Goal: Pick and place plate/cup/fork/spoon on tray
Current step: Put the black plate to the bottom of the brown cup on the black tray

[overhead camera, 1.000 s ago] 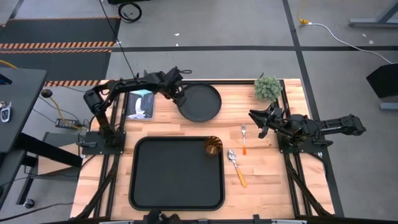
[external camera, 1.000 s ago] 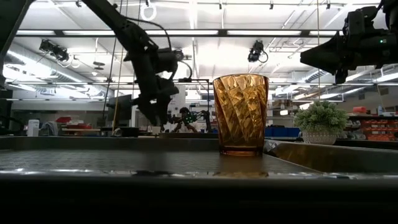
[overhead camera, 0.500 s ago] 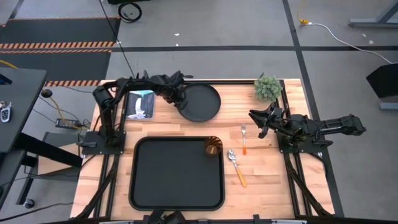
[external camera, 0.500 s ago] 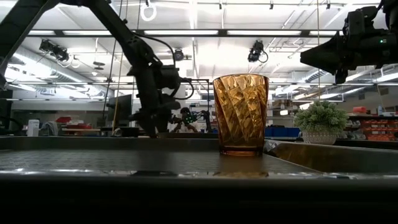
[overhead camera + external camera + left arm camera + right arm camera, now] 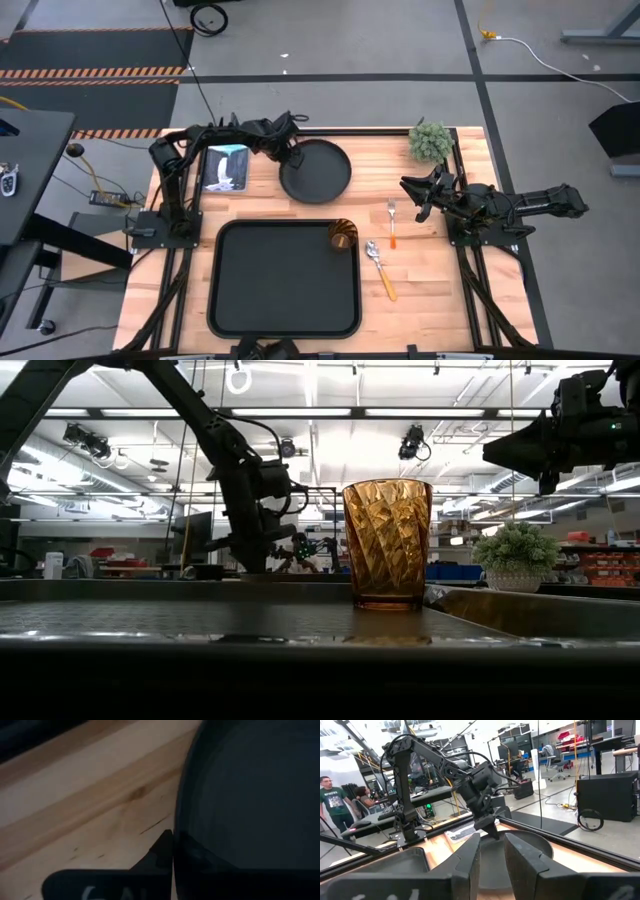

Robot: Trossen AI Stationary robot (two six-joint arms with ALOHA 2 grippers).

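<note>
The round black plate (image 5: 318, 172) lies on the wooden table beyond the tray (image 5: 283, 300). My left gripper (image 5: 291, 158) is down at the plate's far-left rim and shut on it. The amber cup (image 5: 342, 235) stands upright in the tray's far right corner. The fork (image 5: 392, 222) and the spoon (image 5: 381, 268) lie flat on the table right of the tray. My right gripper (image 5: 413, 196) hangs open above the table's right side, with nothing between its fingers (image 5: 470, 857). My left gripper pinches the plate's raised rim (image 5: 176, 822) on the far-left side, with one finger (image 5: 159, 851) outside the rim and the other inside over the plate's floor. The fingers come steeply from above. Whether the plate's underside is still on the table cannot be told.
A small potted plant (image 5: 431, 140) stands at the far right corner. A flat picture card (image 5: 226, 167) lies on the table left of the plate, under my left arm. Bare wood shows between the plate and the tray.
My left gripper has sunk onto the plate's far-left rim, rolled a little and shut on it. The plate has shifted slightly toward the table's near left.
</note>
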